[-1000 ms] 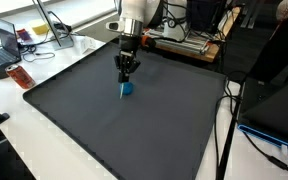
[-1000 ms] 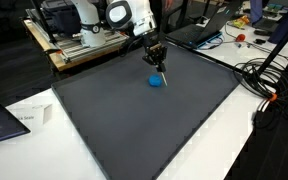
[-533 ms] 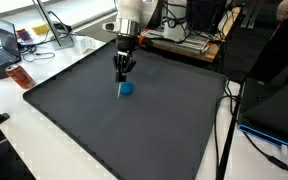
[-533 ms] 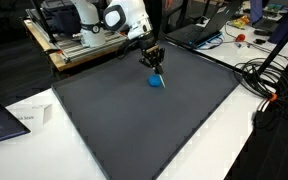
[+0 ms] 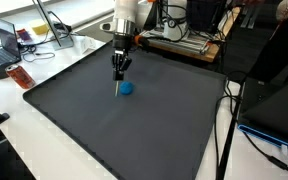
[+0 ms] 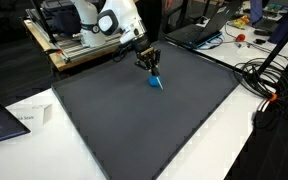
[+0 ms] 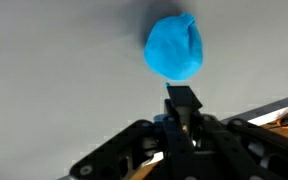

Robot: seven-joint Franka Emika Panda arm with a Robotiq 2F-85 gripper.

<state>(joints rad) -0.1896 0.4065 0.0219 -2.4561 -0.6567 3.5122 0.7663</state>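
The arm (image 6: pixel 112 20) is showing smooth, rounded white links at the far side of the scene, with a dark round cap sitting on one joint. In an exterior view its lowest white link (image 5: pixel 125 14) is giving way to a darker wrist section. The gripper (image 5: pixel 119 76) is looking black and angular, narrowing toward its tips. In the wrist view, black linkage bars are spreading out from a central block, and the fingers (image 7: pixel 182 99) are appearing dark and squared.

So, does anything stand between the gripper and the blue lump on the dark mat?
No separate thing does. The gripper is shut on a thin stick, and its end points toward the blue lump. In the wrist view only a strip of bare dark mat shows between the stick's end and the lump.
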